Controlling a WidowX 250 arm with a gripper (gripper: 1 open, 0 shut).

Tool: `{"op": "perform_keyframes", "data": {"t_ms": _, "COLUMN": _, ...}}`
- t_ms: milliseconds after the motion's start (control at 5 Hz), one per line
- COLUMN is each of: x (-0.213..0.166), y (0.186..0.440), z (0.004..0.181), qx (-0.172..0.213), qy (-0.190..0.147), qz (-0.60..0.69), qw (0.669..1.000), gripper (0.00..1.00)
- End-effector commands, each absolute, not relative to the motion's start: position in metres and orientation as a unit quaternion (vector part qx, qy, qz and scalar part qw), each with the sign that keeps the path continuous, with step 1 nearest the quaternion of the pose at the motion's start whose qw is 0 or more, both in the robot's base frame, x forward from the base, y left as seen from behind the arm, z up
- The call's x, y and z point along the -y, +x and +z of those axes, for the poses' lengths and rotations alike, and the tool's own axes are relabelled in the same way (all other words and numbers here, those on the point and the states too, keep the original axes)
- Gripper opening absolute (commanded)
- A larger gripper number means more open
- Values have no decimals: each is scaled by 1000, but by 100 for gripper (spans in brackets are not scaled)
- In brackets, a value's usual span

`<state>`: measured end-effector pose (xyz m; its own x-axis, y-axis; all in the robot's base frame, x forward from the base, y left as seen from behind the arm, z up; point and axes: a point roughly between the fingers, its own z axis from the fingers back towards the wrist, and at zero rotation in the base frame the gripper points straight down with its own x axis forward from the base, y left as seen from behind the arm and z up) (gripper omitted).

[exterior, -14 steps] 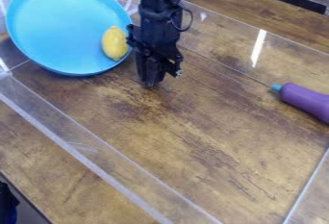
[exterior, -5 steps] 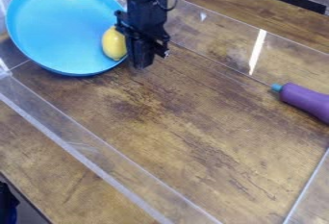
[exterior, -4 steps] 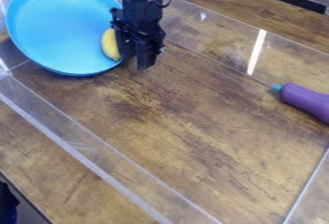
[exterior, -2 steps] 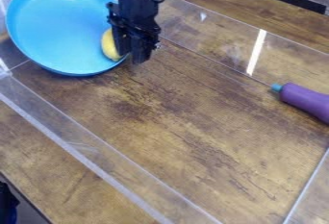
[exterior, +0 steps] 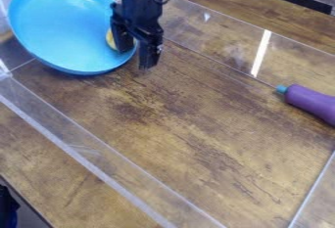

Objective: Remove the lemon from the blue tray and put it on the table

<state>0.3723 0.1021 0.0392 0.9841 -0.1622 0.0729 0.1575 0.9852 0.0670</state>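
Observation:
The blue tray sits at the table's far left corner. Only a yellow sliver of the lemon shows, at the tray's right rim; the rest is hidden behind the black arm. My gripper points straight down right over the lemon, at the tray's right edge. Its jaws stand open, one finger on the lemon's side and the other over the wood just outside the rim. Whether the fingers touch the lemon cannot be told.
A purple elongated object lies on the table at the right edge. A low clear plastic wall runs diagonally across the front left, and another clear panel edge reflects light at the back right.
The gripper has shifted left from the bare wood onto the tray's rim, now covering most of the lemon, and its jaws have spread from shut to open.

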Motion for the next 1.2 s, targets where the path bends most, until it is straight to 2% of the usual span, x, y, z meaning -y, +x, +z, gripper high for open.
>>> {"op": "perform_keyframes", "data": {"t_ms": 0, "x": -121, "y": 381, "z": 56, "qx": 70, "qy": 52, "qz": -74, "qw": 993, "gripper": 100}}
{"op": "perform_keyframes", "data": {"t_ms": 400, "x": -129, "y": 383, "z": 44, "qx": 66, "qy": 59, "qz": -75, "qw": 993, "gripper": 100}}
{"op": "perform_keyframes", "data": {"t_ms": 600, "x": -132, "y": 383, "z": 39, "qx": 64, "qy": 61, "qz": -74, "qw": 993, "gripper": 0}}
{"op": "perform_keyframes", "data": {"t_ms": 1000, "x": -134, "y": 381, "z": 39, "qx": 62, "qy": 61, "qz": -76, "qw": 993, "gripper": 0}}
